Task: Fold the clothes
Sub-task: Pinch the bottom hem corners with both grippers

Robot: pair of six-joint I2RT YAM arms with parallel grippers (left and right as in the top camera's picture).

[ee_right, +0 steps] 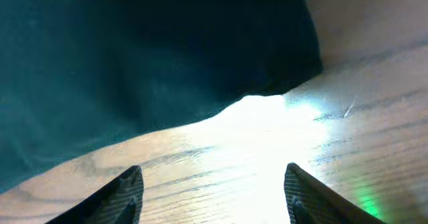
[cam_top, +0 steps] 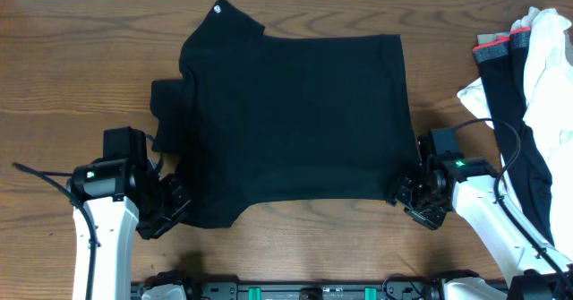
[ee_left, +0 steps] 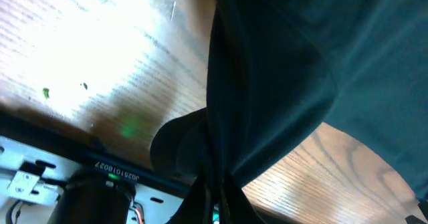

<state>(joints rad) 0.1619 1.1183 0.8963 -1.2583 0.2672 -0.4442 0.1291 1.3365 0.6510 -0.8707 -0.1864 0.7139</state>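
We see the left gripper [cam_top: 173, 205] pinching the black T-shirt [cam_top: 295, 121] at seven o'clock, while the right gripper [ee_right: 214, 187] stands wide and empty at five o'clock.

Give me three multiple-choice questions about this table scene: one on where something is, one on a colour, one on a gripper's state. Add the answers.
1. Where is the white cloth?
A. Far right of the T-shirt
B. Spread on top of it
C. Tucked under it

2. What colour is the T-shirt?
A. White
B. Black
C. Red

3. How is the right gripper?
A. Shut on the hem
B. Open, holding nothing
C. Out of view

Answers:
1 A: the overhead view shows it piled at the right edge, apart from the shirt.
2 B: the fabric is dark throughout.
3 B: its jaws stand apart over the bare table, with the hem ahead of them.
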